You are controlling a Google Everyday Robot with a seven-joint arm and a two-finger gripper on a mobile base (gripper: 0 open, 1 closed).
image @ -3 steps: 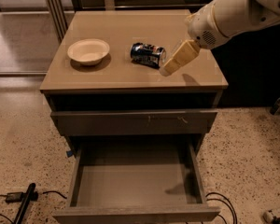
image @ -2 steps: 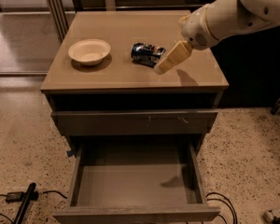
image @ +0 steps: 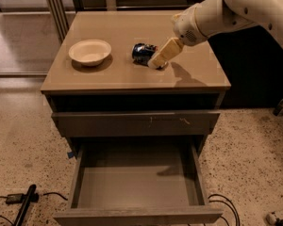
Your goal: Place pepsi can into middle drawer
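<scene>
Here the gripper (image: 161, 56) hangs low over the tan surface (image: 132, 79), reaching in from the right at the end of the white arm (image: 236, 8), its cream tip angled down and to the left. Whether the jaws are spread or pressed together cannot be told from this view. The pepsi can (image: 141, 53) lies on its side on the surface immediately left of the jaws. The jaws overlap its right end, though contact cannot be confirmed. The cream bowl (image: 89, 52) stands upright farther left of the jaws, beyond the can and well apart from it. Below and in front of the jaws, under the surface edge, sits a closed grey drawer front (image: 132, 123) with small pale scuff marks. Lower still, the middle drawer (image: 137, 182) is pulled out fully, its plain grey floor and side walls exposed. A dark cable and plug (image: 19, 199) lie on the speckled floor (image: 23, 126), far below and left of the jaws.
</scene>
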